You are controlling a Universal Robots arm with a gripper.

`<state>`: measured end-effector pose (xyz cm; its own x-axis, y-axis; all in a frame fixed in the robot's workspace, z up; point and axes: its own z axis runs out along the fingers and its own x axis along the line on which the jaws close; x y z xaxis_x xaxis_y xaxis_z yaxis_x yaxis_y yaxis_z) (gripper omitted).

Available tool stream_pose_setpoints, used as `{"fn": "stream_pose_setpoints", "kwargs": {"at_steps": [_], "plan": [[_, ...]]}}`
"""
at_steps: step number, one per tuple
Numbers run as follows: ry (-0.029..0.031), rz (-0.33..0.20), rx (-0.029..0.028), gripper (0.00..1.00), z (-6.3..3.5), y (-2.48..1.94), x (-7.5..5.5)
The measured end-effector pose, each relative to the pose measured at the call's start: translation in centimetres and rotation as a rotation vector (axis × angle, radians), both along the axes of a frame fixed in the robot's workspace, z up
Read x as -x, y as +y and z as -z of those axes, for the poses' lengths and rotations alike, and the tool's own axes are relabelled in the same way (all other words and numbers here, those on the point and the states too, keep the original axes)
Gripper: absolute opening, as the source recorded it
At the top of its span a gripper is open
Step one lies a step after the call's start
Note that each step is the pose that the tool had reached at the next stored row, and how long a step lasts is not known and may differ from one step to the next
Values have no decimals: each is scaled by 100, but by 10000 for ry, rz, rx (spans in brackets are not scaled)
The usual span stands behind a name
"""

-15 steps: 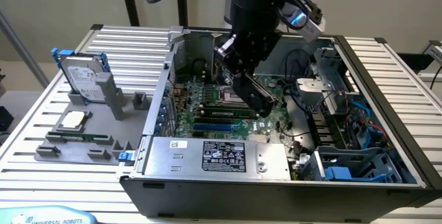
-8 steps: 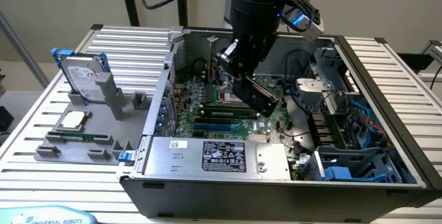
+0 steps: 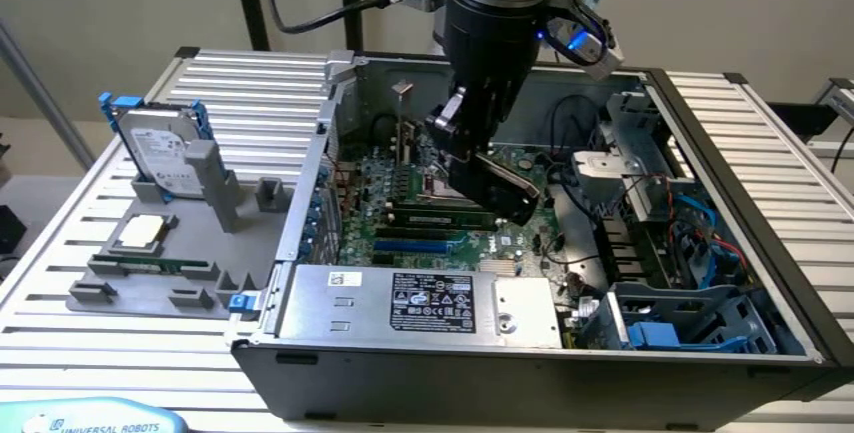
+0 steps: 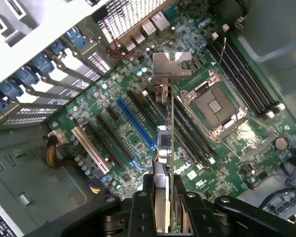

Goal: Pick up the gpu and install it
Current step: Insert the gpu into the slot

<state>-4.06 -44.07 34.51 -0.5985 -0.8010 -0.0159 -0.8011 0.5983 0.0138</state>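
The pincer (image 4: pixel 164 197) clamps the gpu (image 4: pixel 164 148) edge-on above the motherboard (image 4: pixel 227 168); lowered off line with the blue slot (image 4: pixel 135 123), its edge could jam or scrape neighbouring components.

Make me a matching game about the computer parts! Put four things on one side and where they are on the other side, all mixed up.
Things:
1. gpu
2. hard drive
3. memory stick
4. long blue slot

Places:
A. standing upright in the grey holder
B. fixed on the motherboard
C. gripped in the jaws, over the motherboard
D. lying low in the grey holder

Pairs: 1-C, 2-A, 3-D, 4-B.
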Motion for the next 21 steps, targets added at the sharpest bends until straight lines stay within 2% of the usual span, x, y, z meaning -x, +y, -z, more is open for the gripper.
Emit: {"fn": "stream_pose_setpoints", "kwargs": {"at_steps": [14,21], "plan": [[-113,-2561,0,26,116,0,0],[-126,-3819,-6,26,165,0,1]]}}
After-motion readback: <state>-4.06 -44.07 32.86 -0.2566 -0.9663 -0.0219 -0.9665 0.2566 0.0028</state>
